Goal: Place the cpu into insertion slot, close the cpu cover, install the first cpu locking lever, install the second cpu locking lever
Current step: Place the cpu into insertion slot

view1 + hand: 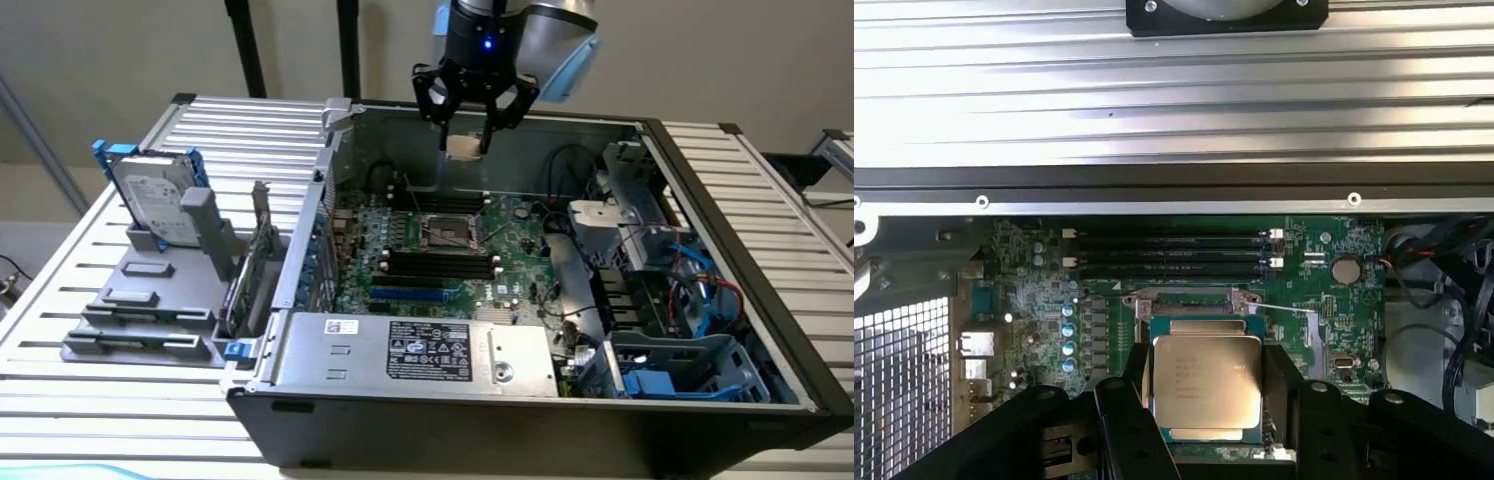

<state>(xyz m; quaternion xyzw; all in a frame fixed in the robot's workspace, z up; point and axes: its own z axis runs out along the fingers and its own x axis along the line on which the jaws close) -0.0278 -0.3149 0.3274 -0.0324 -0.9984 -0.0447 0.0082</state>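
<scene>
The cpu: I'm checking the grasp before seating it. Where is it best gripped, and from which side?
By two opposite edges, from above, as the hand pinches the cpu now. It is a thin flat square held level, so an edge grip likely leaves its underside free for the insertion slot.

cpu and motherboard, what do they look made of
The cpu: likely a metal lid, pale matte silver with faint printing, over a green edge that suggests circuit board. The motherboard: green board, probably a fibreglass laminate, dotted with small soldered parts and shiny metal fittings.
</scene>
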